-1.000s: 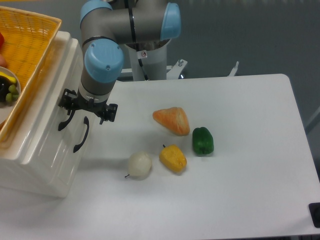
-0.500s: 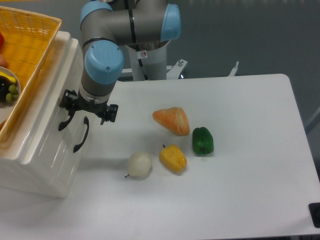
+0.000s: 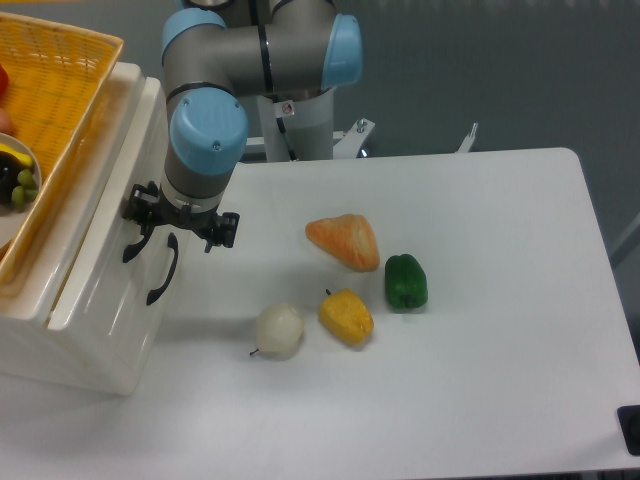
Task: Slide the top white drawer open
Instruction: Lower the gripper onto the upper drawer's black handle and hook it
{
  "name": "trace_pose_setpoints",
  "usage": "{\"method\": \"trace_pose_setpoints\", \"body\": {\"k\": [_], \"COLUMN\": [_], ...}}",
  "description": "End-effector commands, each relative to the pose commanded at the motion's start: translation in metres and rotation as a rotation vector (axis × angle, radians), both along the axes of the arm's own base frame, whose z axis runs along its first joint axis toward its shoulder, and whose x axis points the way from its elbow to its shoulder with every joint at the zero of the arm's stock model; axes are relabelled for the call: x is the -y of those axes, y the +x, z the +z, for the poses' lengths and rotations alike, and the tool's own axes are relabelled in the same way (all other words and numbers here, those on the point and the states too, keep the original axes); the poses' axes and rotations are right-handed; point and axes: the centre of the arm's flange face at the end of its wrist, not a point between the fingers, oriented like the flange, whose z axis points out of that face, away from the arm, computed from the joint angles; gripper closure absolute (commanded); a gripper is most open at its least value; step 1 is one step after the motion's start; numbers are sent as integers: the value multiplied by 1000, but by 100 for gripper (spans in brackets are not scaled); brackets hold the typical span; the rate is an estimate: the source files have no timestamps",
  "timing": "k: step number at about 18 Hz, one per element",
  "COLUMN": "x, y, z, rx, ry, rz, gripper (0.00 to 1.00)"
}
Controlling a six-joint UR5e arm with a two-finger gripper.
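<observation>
Gripping the top white drawer [image 3: 100, 250] handle, claw [image 3: 150, 232] crowds its edge.

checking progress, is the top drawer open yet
Slightly open: the top drawer juts a little from the cabinet, gripper at its handle.

Bare table [image 3: 480, 400] lies right of the tool [image 3: 160, 225]; vegetables, probably an onion [image 3: 279, 330], stand nearest.

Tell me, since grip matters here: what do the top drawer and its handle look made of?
The top drawer looks like glossy cream plastic or lacquered wood; it shows soft sheen. Its handle is black, probably plastic or coated metal.
</observation>
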Motion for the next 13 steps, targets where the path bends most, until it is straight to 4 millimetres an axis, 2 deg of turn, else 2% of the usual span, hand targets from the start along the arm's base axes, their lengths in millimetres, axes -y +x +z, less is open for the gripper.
{"method": "trace_pose_setpoints", "body": {"k": [9, 13], "x": [4, 9], "y": [-11, -24], "z": [2, 4], "rx": [-25, -28], "ry": [-11, -9], "rz": [9, 32], "gripper": [0, 0]}}
